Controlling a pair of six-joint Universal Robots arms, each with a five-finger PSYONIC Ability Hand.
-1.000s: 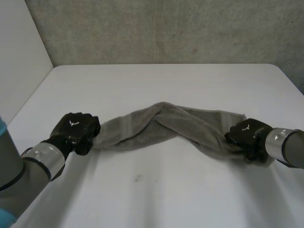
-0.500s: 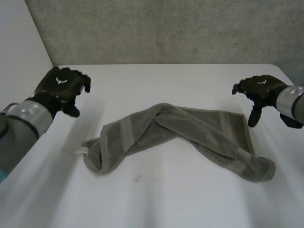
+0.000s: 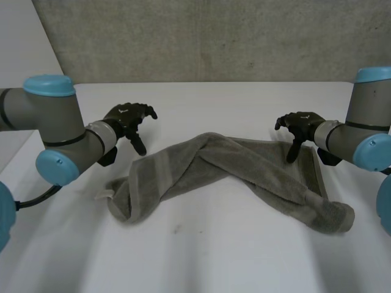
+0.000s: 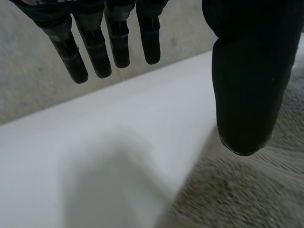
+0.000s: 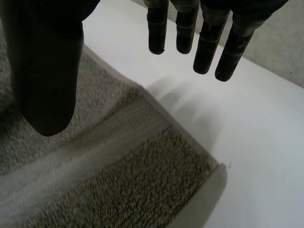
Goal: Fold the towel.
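- The grey towel [image 3: 232,165] lies twisted and rumpled on the white tabletop [image 3: 214,256].
- The left hand [image 3: 129,119] hovers beside its left end, fingers straight, empty.
- The right hand [image 3: 300,125] hovers over its far right corner, fingers straight, empty.

Grey towel [image 3: 232,177] on the white table [image 3: 201,262]. Lies unfolded, bunched into a twisted band, with one end low at the left, a hump in the middle and a rolled end at the near right. Carries a small white tag [image 3: 99,196] at its left end. Left hand [image 3: 129,118] beyond that left end, near the cloth. Holds nothing, fingers spread and relaxed. Right hand [image 3: 300,125] at the towel's far right corner. Hangs with loose fingers pointing down at the cloth; contact not clear. Small dark mark [image 3: 177,229] on the table in front of the towel
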